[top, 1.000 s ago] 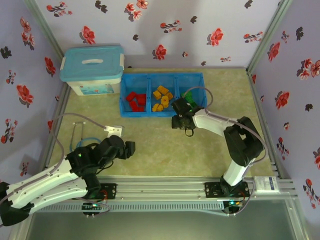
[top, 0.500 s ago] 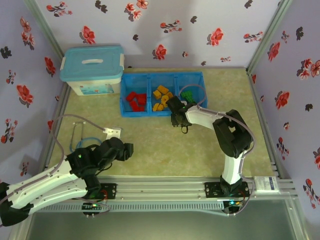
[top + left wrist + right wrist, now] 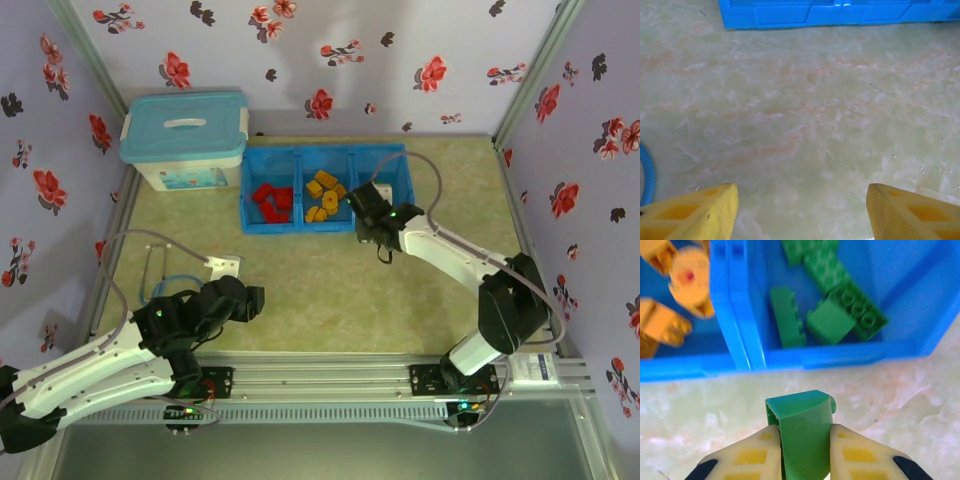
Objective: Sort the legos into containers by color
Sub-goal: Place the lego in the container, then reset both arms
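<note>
Green glossy plastic, smooth-faced: a single brick clamped between the yellow pads of the right end effector. Long axis in line with the fingers, free end toward the blue tray. One small rounded nub at the upper right corner. From the wrist, set against the marbled pale-green worktop, just short of the tray's near wall.

Beyond that wall, in the right compartment, more green legos: a long studded one lying on a diagonal, studs up; a narrower one on its side, long axis running away from the wall. Yellow-orange pieces next door in the middle compartment, a round one among them. Red ones in the left compartment.

Left end effector well above the worktop, chunky yellow fingers wide apart, well short of the tray.
</note>
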